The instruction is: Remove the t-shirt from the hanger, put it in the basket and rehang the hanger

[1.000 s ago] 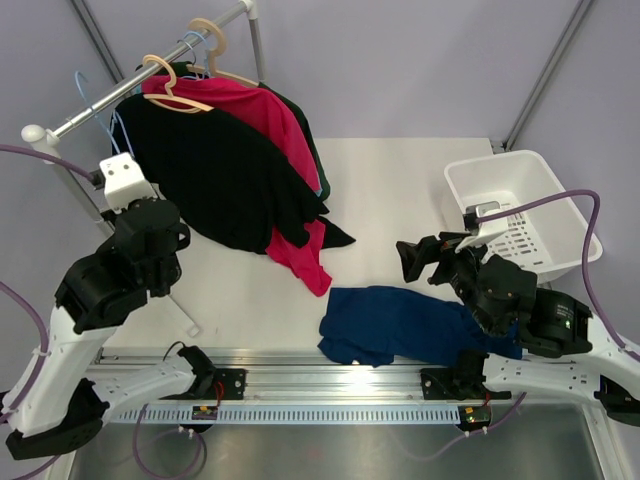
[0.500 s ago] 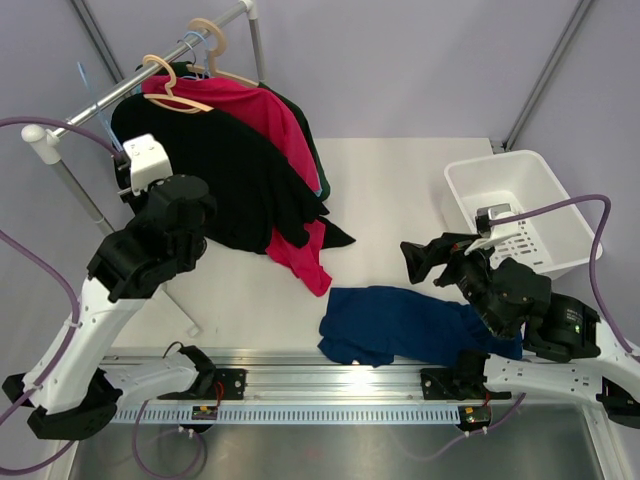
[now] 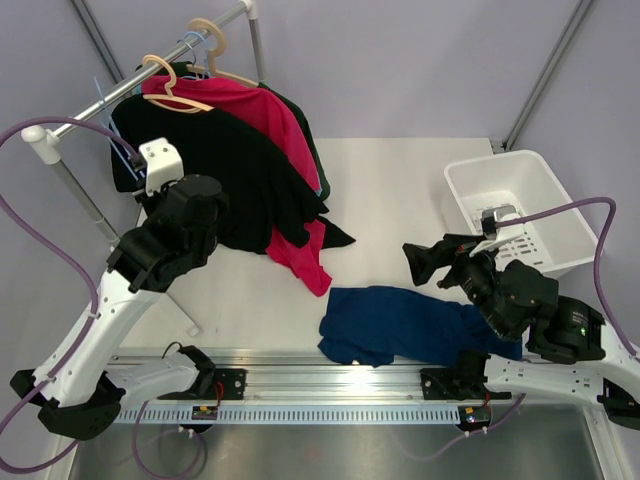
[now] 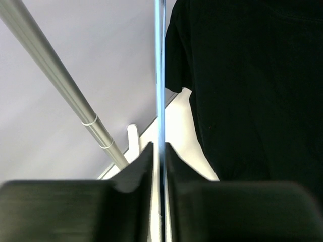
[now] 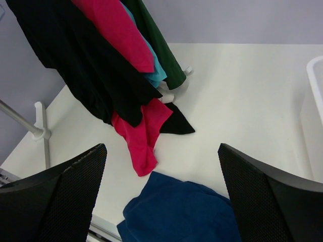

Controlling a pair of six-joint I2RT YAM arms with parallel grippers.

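A black t-shirt (image 3: 220, 170) and a red t-shirt (image 3: 272, 118) hang on wooden hangers (image 3: 172, 88) from the clothes rail (image 3: 130, 85), their hems trailing on the table. My left gripper (image 3: 138, 162) is up beside the black shirt's sleeve. In the left wrist view its jaws (image 4: 160, 154) are just opening around a thin blue hanger wire (image 4: 160, 75), with the black t-shirt (image 4: 252, 91) just to the right. A dark blue t-shirt (image 3: 400, 325) lies crumpled near the front edge. My right gripper (image 3: 420, 262) hovers open above it (image 5: 161, 201), holding nothing.
A white laundry basket (image 3: 495, 158) stands at the right. The rack's slanted pole (image 4: 60, 85) and its foot (image 5: 43, 121) are at the left. Green and teal garments (image 5: 161, 55) hang behind the red one. The arms' mounting rail (image 3: 330, 385) runs along the front.
My left arm has swung slightly right toward the black shirt, carrying the blue hanger wire. The right arm has drifted slightly right, still open.
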